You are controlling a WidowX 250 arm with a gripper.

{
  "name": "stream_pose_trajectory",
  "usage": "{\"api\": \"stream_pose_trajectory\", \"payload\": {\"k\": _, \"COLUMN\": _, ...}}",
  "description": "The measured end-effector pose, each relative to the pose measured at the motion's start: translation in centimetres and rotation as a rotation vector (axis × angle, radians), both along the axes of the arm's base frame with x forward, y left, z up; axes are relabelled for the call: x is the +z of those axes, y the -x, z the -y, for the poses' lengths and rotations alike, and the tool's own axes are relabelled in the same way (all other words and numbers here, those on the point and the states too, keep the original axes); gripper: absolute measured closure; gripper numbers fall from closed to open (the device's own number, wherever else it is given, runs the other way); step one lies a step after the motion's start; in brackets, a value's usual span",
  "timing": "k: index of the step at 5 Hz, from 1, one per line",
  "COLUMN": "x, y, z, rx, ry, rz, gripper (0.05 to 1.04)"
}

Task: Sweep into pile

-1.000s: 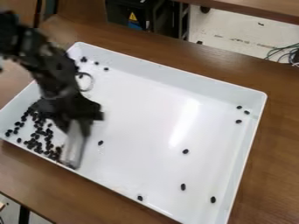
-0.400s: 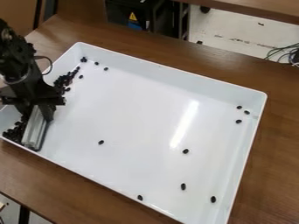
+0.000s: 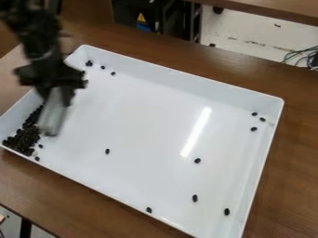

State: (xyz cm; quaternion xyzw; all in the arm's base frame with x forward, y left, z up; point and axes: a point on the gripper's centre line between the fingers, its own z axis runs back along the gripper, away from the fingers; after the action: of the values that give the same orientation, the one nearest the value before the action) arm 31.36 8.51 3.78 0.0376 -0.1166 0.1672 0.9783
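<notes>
At the upper left, the gripper hangs over the tray's left part, shut on a pale, grooved metal bar used as a sweeping tool that points down and slightly left. Dark beans lie heaped in the tray's left corner, with a band of them running up the left wall beside the tool. Single beans lie elsewhere: one left of the middle, several toward the right and the near edge, and a few by the far left corner. The arm and tool hide part of the left wall.
A large white tray with raised walls takes up most of the brown table. Behind the table stand dark equipment and, on the floor at right, some cables.
The gripper and tool went left to the tray's wall, then up and slightly right. Beans that were spread out now lie closer together at the left corner.
</notes>
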Motion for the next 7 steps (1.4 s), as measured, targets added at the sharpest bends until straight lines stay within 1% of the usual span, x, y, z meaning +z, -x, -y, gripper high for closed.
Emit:
{"api": "stream_pose_trajectory", "payload": {"k": 1, "x": 0.4, "y": -0.6, "z": 4.1, "rx": -0.018, "ry": 0.024, "rz": -0.038, "gripper": 0.731}}
{"api": "stream_pose_trajectory", "payload": {"k": 2, "x": -2.3, "y": -1.1, "z": 7.5, "rx": 0.035, "ry": 0.084, "rz": -0.090, "gripper": 0.731}}
{"api": "stream_pose_trajectory", "payload": {"k": 3, "x": -2.9, "y": -1.4, "z": 8.7, "rx": 0.043, "ry": 0.111, "rz": -0.081, "gripper": 0.679}}
{"api": "stream_pose_trajectory", "payload": {"k": 4, "x": -3.6, "y": -1.2, "z": 8.5, "rx": 0.061, "ry": 0.100, "rz": -0.097, "gripper": 0.448}}
{"api": "stream_pose_trajectory", "payload": {"k": 5, "x": -3.1, "y": -0.4, "z": 8.6, "rx": 0.071, "ry": 0.108, "rz": -0.077, "gripper": 0.149}}
{"api": "stream_pose_trajectory", "payload": {"k": 6, "x": -1.1, "y": -0.2, "z": 8.2, "rx": 0.074, "ry": 0.083, "rz": -0.081, "gripper": 0.067}}
{"api": "stream_pose_trajectory", "payload": {"k": 7, "x": 2.0, "y": -1.0, "z": 8.2, "rx": 0.098, "ry": 0.083, "rz": -0.039, "gripper": 0.078}}
